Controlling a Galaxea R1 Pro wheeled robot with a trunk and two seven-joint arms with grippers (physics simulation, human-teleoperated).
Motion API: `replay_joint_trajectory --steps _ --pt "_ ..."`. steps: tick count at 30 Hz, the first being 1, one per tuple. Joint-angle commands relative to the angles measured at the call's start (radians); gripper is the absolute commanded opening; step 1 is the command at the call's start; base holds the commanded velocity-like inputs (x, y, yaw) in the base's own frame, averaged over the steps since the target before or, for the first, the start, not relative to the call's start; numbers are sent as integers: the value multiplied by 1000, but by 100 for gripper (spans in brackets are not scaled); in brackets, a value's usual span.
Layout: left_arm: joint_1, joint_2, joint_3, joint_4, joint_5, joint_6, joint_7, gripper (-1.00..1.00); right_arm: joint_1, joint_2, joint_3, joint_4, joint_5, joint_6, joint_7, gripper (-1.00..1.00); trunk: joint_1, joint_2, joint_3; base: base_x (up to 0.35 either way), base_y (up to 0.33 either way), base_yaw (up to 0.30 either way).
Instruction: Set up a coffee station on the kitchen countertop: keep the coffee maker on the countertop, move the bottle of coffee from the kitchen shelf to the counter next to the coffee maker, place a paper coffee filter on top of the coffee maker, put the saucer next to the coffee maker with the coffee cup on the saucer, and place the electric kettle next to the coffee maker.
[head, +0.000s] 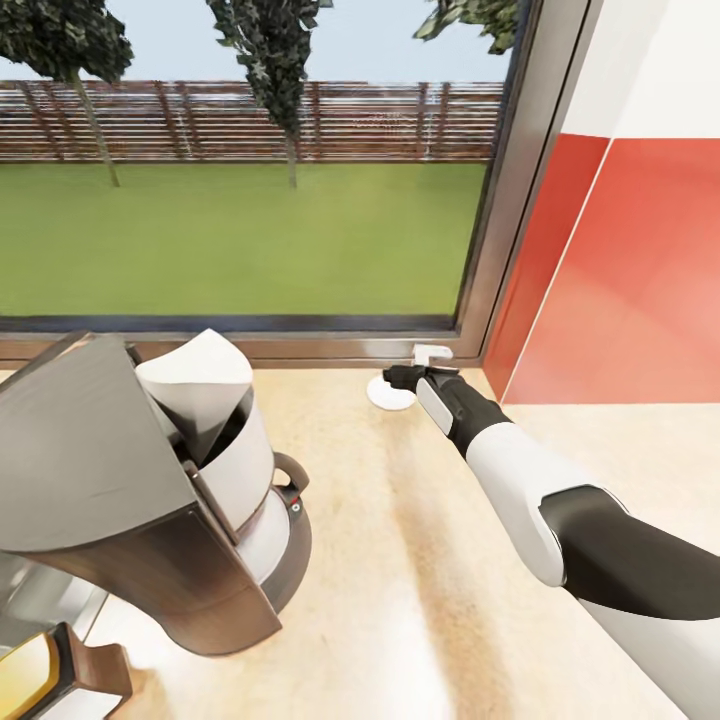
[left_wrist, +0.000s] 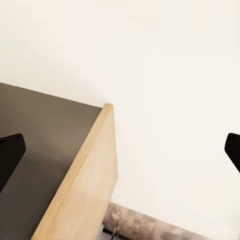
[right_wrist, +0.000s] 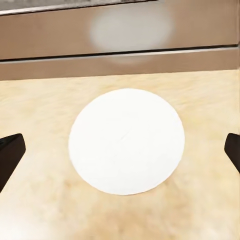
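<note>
The saucer (head: 386, 396) lies flat on the kitchen countertop (head: 400, 580) close to the window sill. It looks bare in the right wrist view, a plain white disc (right_wrist: 126, 141). My right gripper (head: 404, 377) hovers just over the saucer, open (right_wrist: 120, 150), its dark fingertips (right_wrist: 10, 155) wide on either side. At the left stands the grey coffee maker (head: 150, 520) with the white paper coffee filter (head: 200, 395) resting in its top. My left gripper (left_wrist: 120, 152) is open and faces a wall and a cabinet edge.
A large window (head: 250, 200) runs behind the counter, and a red wall panel (head: 620, 280) closes the right side. A small white object (head: 432, 352) sits by the window frame; I cannot tell what it is. A yellow and brown object (head: 40, 672) pokes in at bottom left.
</note>
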Motion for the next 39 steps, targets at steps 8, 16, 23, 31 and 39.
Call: replay_joint_trajectory --steps 8,16,23,31,39 --pt "4 -1 7 2 6 -7 -2 100 -1 0 7 -2 24 -68 -9 100 1 -2 -14 0 0 0" --pt "5 -1 7 2 6 -7 -2 100 -1 0 8 -6 27 -88 -9 100 1 -2 -26 0 0 0" --pt "11 -3 4 -2 7 -9 -3 100 -1 0 8 -9 63 -146 -7 100 1 -2 -27 0 0 0" --pt "14 -3 6 0 7 2 -7 100 -1 0 8 9 59 -148 -6 100 1 -2 -27 0 0 0" --pt "14 -4 6 0 7 0 -8 100 -1 0 7 11 60 -149 -7 100 1 -2 -27 0 0 0"
